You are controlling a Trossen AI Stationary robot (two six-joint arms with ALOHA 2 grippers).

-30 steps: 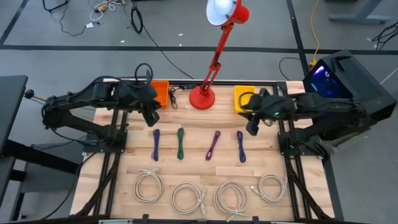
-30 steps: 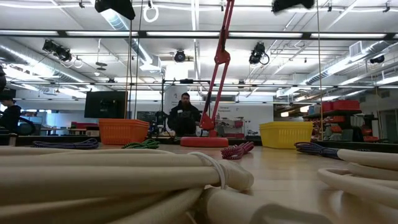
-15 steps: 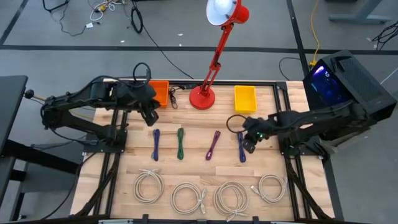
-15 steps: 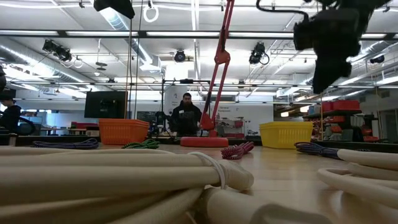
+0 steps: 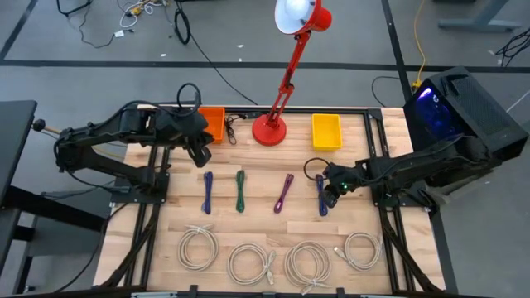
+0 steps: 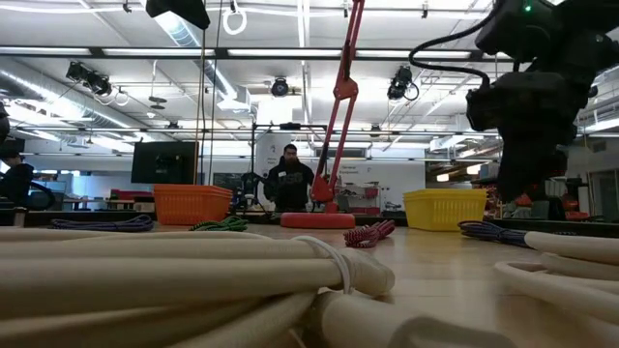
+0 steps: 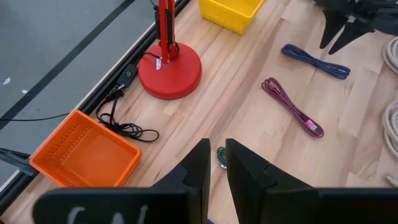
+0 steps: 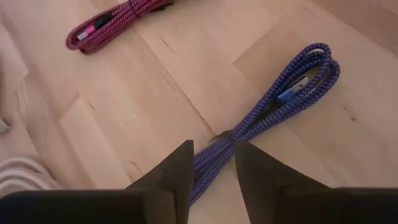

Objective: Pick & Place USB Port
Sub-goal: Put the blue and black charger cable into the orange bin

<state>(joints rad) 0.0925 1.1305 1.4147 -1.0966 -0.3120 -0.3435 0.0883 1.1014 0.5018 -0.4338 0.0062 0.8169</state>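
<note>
My left gripper point(image 5: 201, 157) hangs near the orange basket point(image 5: 212, 122), fingers nearly together, holding nothing. My right gripper point(image 8: 211, 163) hovers with fingers apart directly over the folded blue USB cable point(image 8: 273, 118) on the table point(image 5: 257, 211), beside the magenta cable point(image 5: 284, 192).

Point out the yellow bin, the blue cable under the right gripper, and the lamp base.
yellow bin point(image 5: 326, 132), high view, on its floor.
blue cable point(image 8: 273, 111), right wrist view, on its braided middle strands.
lamp base point(image 5: 268, 130), high view, on the red round foot.
</note>
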